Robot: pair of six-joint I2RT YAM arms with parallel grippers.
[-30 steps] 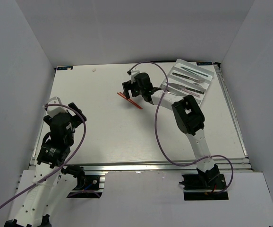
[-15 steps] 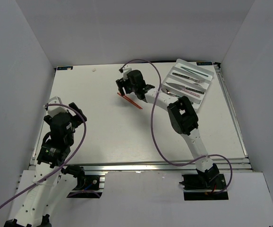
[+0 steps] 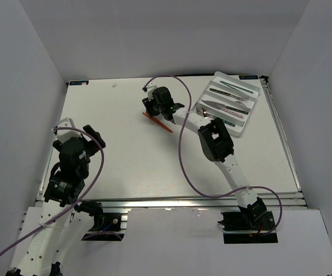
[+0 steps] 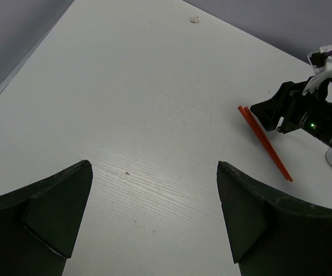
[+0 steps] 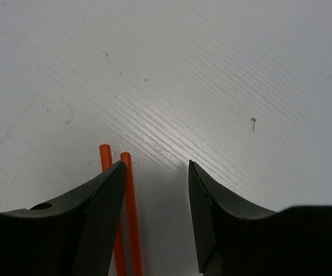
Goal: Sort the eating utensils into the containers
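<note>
Two red-orange chopsticks (image 3: 158, 122) lie side by side on the white table, left of the white cutlery tray (image 3: 252, 92). Several utensils (image 3: 228, 107) with silver, dark green and pinkish parts lie in the tray's slots. My right gripper (image 3: 150, 108) is open, low over the chopsticks' far left ends. In the right wrist view the chopsticks (image 5: 132, 230) lie along the inner edge of the left finger, with the right gripper (image 5: 154, 167) centred just beside them. My left gripper (image 4: 154, 167) is open and empty, far to the near left (image 3: 92, 137).
In the left wrist view the chopsticks (image 4: 266, 144) lie beside the right gripper's black body (image 4: 295, 112). Grey walls enclose the table on three sides. The right arm's purple cable (image 3: 183, 155) loops over the table's middle.
My right gripper has moved left, away from the tray, to the far left ends of the chopsticks. The left arm has barely moved.
</note>
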